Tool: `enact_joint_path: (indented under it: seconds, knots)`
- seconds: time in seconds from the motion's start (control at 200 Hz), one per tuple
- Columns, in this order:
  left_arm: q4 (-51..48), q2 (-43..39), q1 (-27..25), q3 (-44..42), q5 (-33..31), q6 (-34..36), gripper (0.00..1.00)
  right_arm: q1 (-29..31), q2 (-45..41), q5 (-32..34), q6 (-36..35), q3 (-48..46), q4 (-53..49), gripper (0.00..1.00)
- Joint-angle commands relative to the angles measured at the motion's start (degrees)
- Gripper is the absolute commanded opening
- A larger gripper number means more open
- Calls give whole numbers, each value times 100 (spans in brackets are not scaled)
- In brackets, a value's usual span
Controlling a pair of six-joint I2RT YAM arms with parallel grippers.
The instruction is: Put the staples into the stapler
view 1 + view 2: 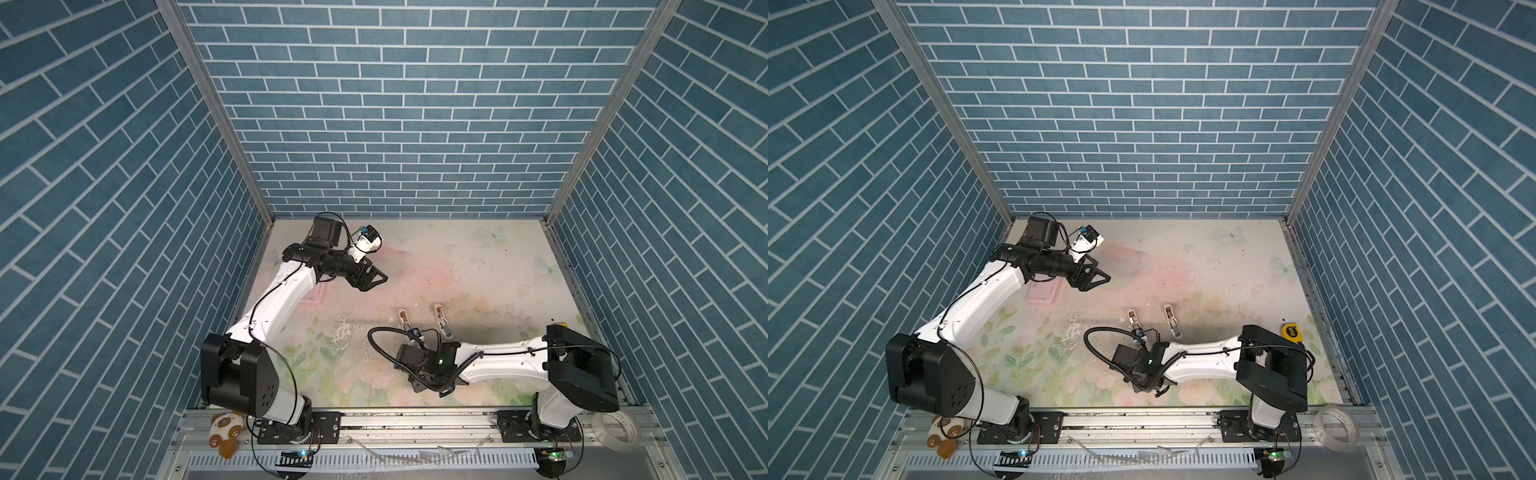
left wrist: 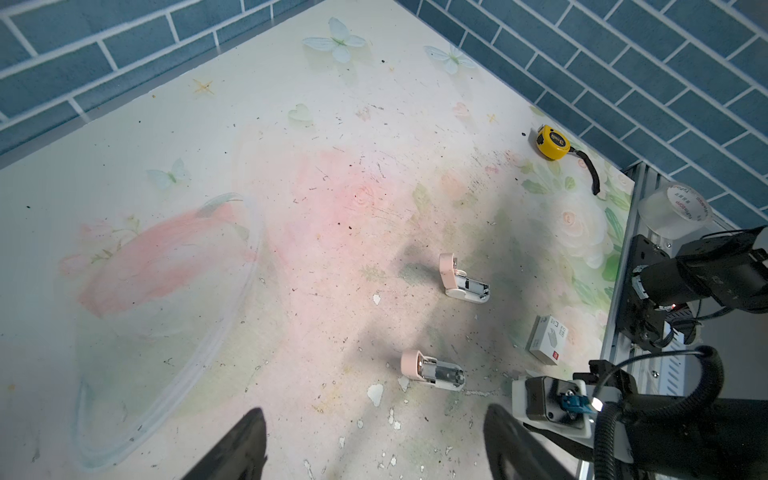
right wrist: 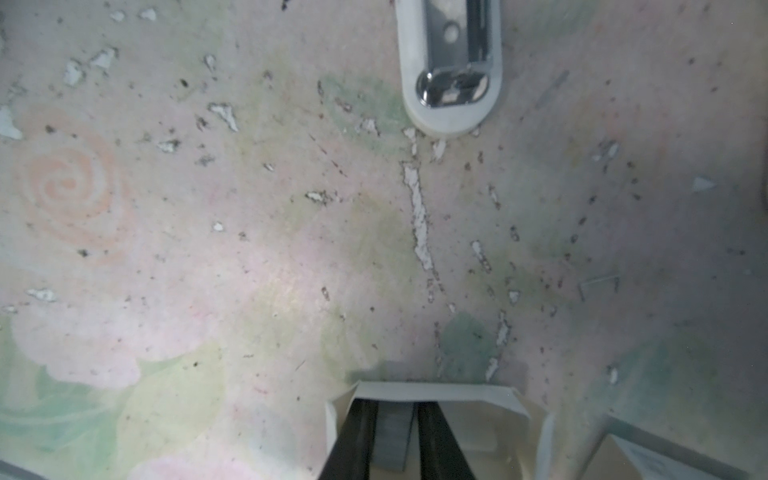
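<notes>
Pinching the staples [image 3: 392,449] with the right pincer [image 3: 395,415], black fingers [image 3: 353,449] closing on either long side of the grey strip, inside its white cardboard tray [image 3: 436,390] lying flat on the worktop [image 3: 208,249] towards the front, under the right arm and so hidden in both top views. Judging the strip light, stiff and smooth, yet brittle along its glued joints; so taking hold mid-length across the narrow width, squeezing gently and lifting level to avoid snapping or shedding. Facing two opened staplers side by side mid-worktop, a left stapler [image 1: 404,318] and a right stapler [image 1: 441,320], pink lids thrown back; seeing the chrome front end [image 3: 453,62] of one ahead of the tray, not telling which. Holding the left pincer [image 2: 374,449] agape and empty, well apart at the far left. Working over a flower-printed surface, scuffed, flaking and gritty, one stray staple [image 3: 598,286] lying loose. Sitting within blue brick-patterned walls [image 1: 395,124], with a yellow tape measure [image 2: 552,142], a tape roll [image 2: 673,210] and a red-marked white box [image 2: 548,338] off to the right.
</notes>
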Motion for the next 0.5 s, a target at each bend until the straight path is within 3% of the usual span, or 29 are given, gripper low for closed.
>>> enact_joint_path:
  seconds: [0.0, 0.205, 0.495]
  knots:
    - [-12, -127, 29, -97, 25, 18, 83, 29, 256, 124, 248, -72, -131, 23]
    - [-2, -100, 29, -89, 43, 8, 84, 26, 331, 126, 251, -89, -96, 22]
    - [8, -77, 29, -65, 43, 0, 83, 27, 263, 212, 240, -134, -88, 10]
